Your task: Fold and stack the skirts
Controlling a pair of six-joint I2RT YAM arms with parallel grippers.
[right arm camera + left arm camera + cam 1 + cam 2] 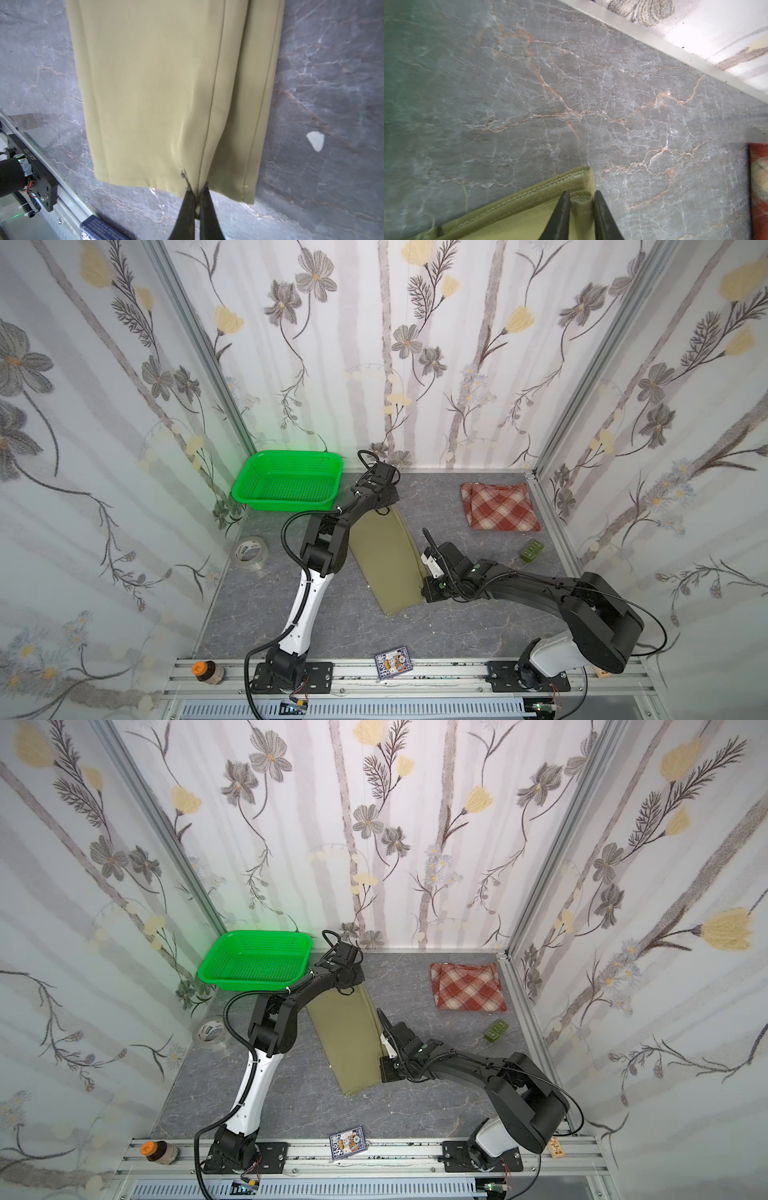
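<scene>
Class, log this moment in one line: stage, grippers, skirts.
stage: khaki skirt fold | left gripper: part open astride its far corner | right gripper: shut on its near hem | plaid skirt: folded, lying apart

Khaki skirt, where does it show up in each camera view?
Top view: khaki skirt lies mid-table.
Top view: mid-table again.
Left wrist: only its stitched corner shows.
Right wrist: its long panel fills most of the frame.
Shared landmark: grey marble tabletop.

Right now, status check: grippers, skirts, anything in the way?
Right gripper shut on khaki skirt, near hem. Left gripper astride its far corner, grip unclear. Plaid skirt folded, far right. Small green block near it.
</scene>
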